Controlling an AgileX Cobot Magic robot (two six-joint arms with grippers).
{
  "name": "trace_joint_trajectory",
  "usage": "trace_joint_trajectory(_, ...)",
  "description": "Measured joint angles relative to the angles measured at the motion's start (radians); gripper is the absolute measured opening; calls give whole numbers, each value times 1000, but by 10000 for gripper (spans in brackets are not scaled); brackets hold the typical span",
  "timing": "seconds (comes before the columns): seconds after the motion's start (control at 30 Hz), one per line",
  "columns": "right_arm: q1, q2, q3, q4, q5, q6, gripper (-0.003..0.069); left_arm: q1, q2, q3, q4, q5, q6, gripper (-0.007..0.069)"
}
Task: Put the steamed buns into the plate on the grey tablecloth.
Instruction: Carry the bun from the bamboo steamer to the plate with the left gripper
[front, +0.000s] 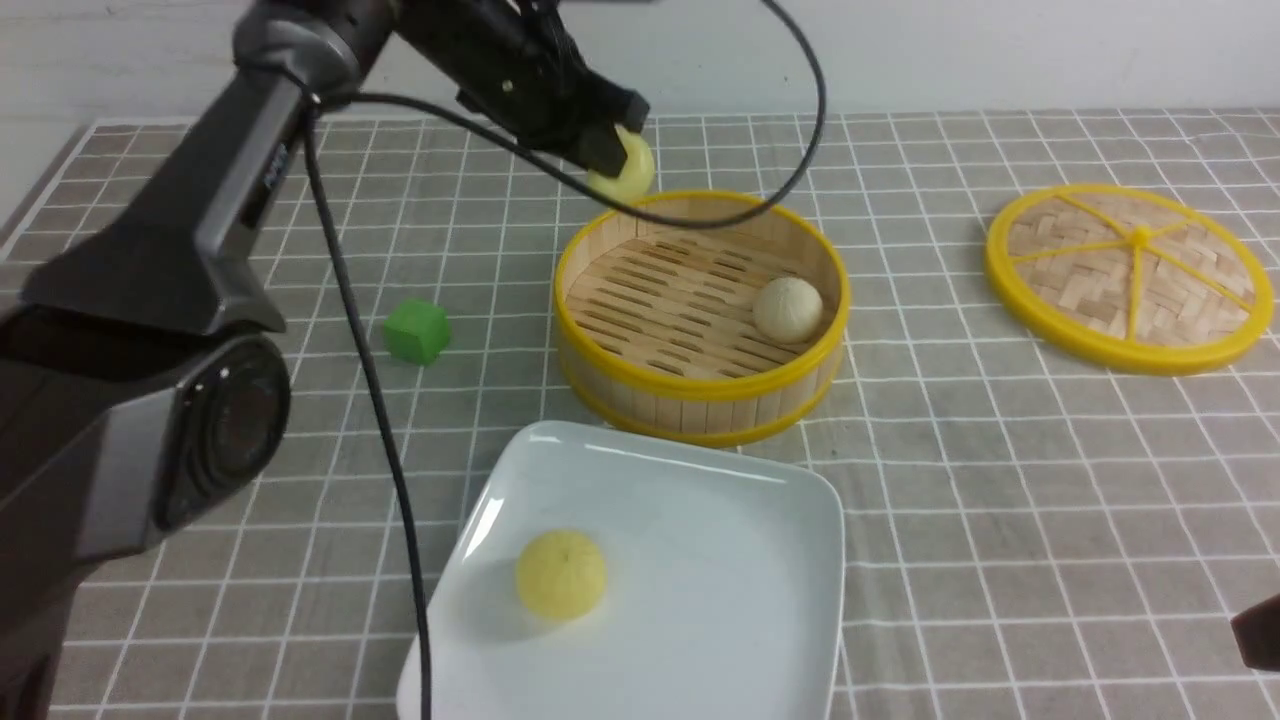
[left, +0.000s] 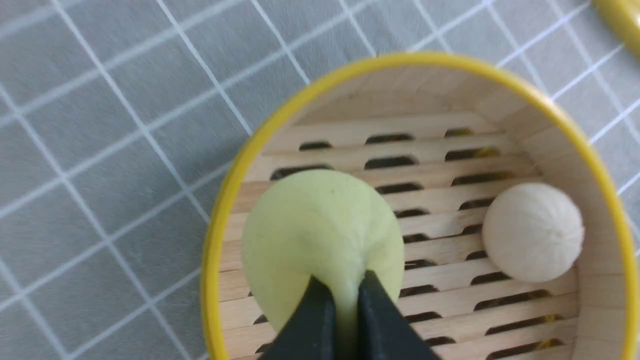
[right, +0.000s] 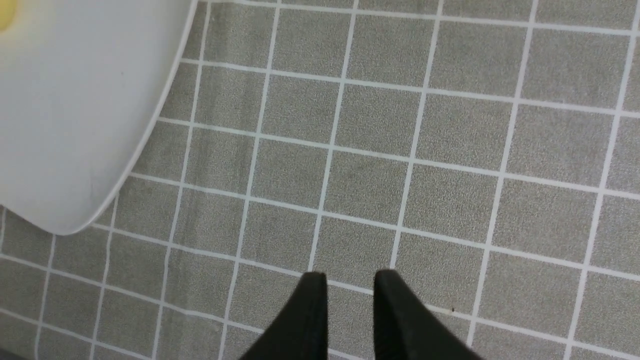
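So the left arm (front: 170, 260) was stretched way out front, wrist angled down, its end effector (left: 347, 295) pinched nearly closed on something soft. The right end effector (right: 350, 290) just had its two fingertips parted a bit, nothing between them.

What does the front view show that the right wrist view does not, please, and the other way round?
Only the front view: the basket holding a beige bun, the woven lid, the green cube, and the left gripper shut on a yellow bun.
Only the right wrist view: both right gripper fingers, apart.
Both: the white plate, the grey tablecloth.
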Motion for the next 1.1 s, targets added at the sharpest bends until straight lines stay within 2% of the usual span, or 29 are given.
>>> trace_joint_trajectory(0.07,0,0,0,-1,0,0,150,0,-48,0,26,0,-41,22)
trace_joint_trajectory(0.17,0,0,0,0,1,-11,94,0,-168,39,109,0,-189,22)
trace_joint_trajectory(0.3,0,0,0,0,9,-37,12,0,-336,258,146,0,-250,22)
trace_joint_trajectory(0.37,0,0,0,5,15,-41,-14,0,-462,459,134,0,-249,22)
trace_joint_trajectory(0.63,0,0,0,21,21,-46,-18,-1,-865,1134,78,-5,-220,22)
trace_joint_trajectory(0.77,0,0,0,27,18,-49,-16,-1,-979,1404,27,-96,-201,22)
trace_joint_trajectory(0.87,0,0,0,27,13,-49,-15,-1,-1009,1559,-19,-162,-175,22)
trace_joint_trajectory(1.1,0,0,0,27,6,-50,-10,-17,-1008,1693,-80,-235,-125,23)
